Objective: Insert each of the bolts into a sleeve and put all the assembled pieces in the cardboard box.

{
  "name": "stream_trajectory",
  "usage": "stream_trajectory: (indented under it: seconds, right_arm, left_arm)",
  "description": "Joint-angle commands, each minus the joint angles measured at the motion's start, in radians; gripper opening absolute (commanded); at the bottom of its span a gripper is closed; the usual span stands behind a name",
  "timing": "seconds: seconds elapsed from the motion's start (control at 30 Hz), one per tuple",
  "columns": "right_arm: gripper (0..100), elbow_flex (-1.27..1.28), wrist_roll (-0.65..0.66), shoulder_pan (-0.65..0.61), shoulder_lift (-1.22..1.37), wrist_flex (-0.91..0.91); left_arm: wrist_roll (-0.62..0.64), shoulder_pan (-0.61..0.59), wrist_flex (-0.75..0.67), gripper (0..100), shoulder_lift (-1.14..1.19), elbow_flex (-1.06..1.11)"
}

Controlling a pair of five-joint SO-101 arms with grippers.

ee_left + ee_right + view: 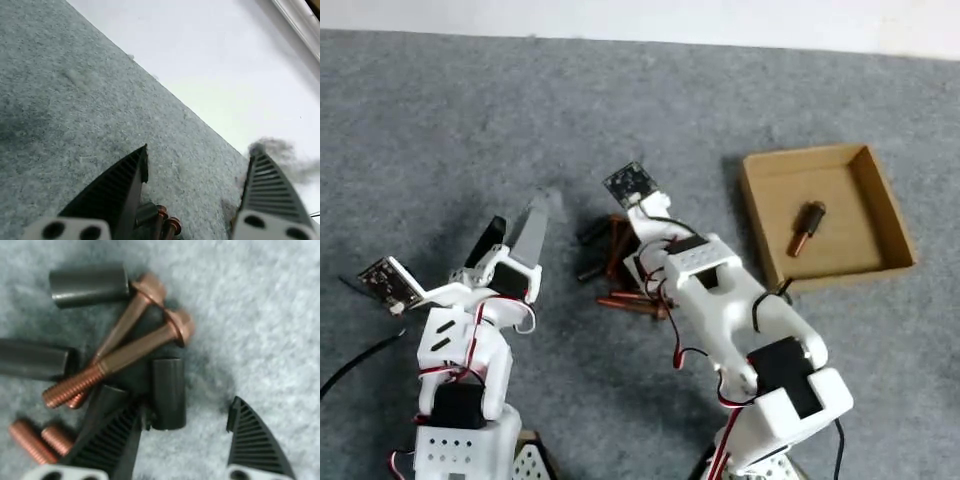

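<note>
Close up, the right gripper (189, 405) has fingers spread around a black cylindrical sleeve (168, 392). From above, a brown cardboard box (752, 192) holds one sleeved bolt (806, 228). The left gripper (200, 150) has fingers spread too.

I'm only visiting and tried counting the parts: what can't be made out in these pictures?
High view: the right arm covers part of the pile, so bolts and sleeves cannot be counted.
Left wrist view: copper bolts are cut off by the picture edge and a finger of the left gripper.
Right wrist view: one sleeve runs off the edge; the right gripper hides the rest of two bolts.
</note>
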Motion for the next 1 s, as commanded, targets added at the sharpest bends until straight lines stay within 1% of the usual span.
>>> stream_trajectory:
  seconds: [0.0, 0.07, 0.23, 0.53, 0.67, 0.73, 0.87, 0.97]
  right_arm:
    - [22.1, -0.007, 0.009, -0.002, 0.002, 0.031]
    - [17.0, -0.007, 0.009, -0.002, 0.002, 0.031]
    - [0.5, -0.007, 0.011, -0.001, 0.002, 0.03]
    - [0.4, -0.002, 0.011, 0.012, -0.008, 0.03]
    - [0.4, 0.024, 0.011, 0.021, -0.102, 0.027]
    - [0.4, 0.094, 0.011, 0.027, -0.168, -0.03]
    - [0.4, 0.297, 0.011, 0.033, -0.329, -0.228]
    - [0.4, 0.418, 0.006, 0.033, -0.464, -0.311]
  left_arm:
    - [-0.002, -0.008, -0.025, 30, -0.016, 0.018]
    - [-0.002, -0.008, -0.025, 30, -0.016, 0.018]
    - [-0.002, -0.008, -0.025, 30, -0.016, 0.018]
    - [-0.002, -0.007, -0.025, 30, -0.016, 0.019]
    - [-0.006, 0.018, -0.021, 30, -0.016, 0.019]
    - [-0.006, 0.022, -0.021, 30, -0.015, 0.019]
    - [-0.006, 0.022, -0.021, 30, -0.015, 0.019]
    - [-0.006, 0.022, -0.021, 30, -0.015, 0.019]
